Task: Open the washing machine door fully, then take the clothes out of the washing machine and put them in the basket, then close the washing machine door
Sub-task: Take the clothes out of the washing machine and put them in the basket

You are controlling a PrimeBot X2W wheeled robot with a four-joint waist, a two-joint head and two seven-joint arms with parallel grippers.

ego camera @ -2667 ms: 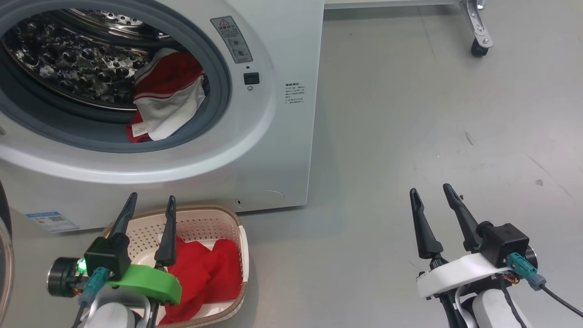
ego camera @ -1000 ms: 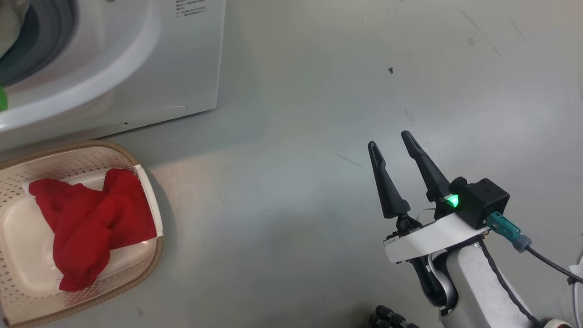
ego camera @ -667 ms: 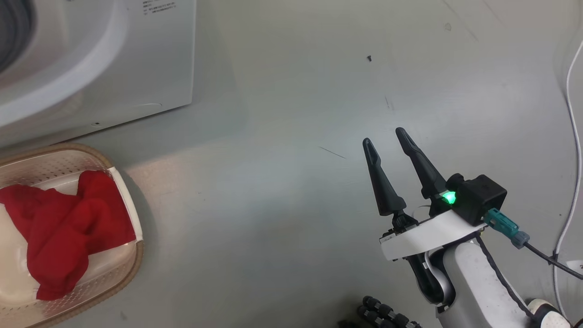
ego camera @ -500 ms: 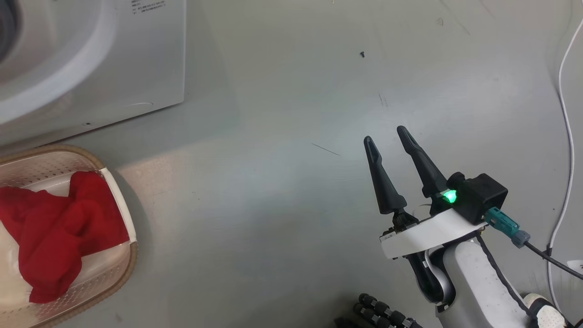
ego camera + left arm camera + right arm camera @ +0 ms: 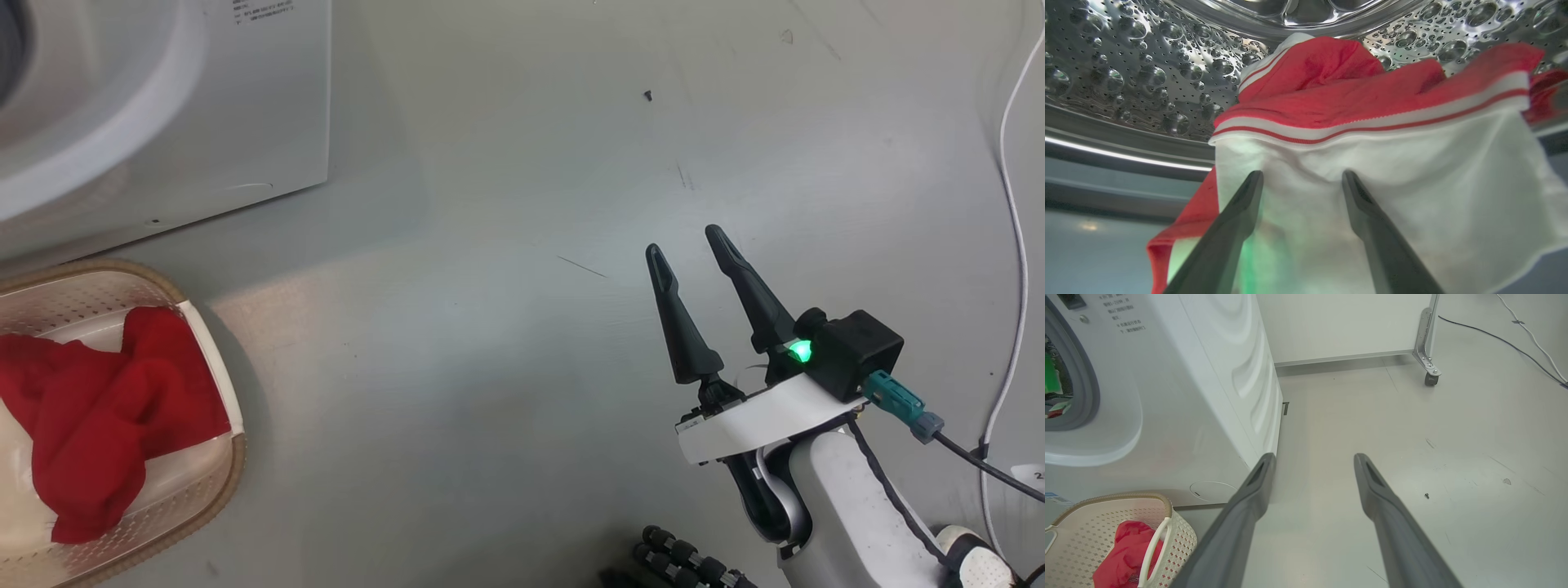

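Clothes (image 5: 1355, 94) lie in the drum (image 5: 1126, 73) straight ahead of my left tool (image 5: 1303, 174), which is open, not yet gripping.

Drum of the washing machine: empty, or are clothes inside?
Not empty. A red and white garment lies inside the steel drum, just ahead of the open left gripper.
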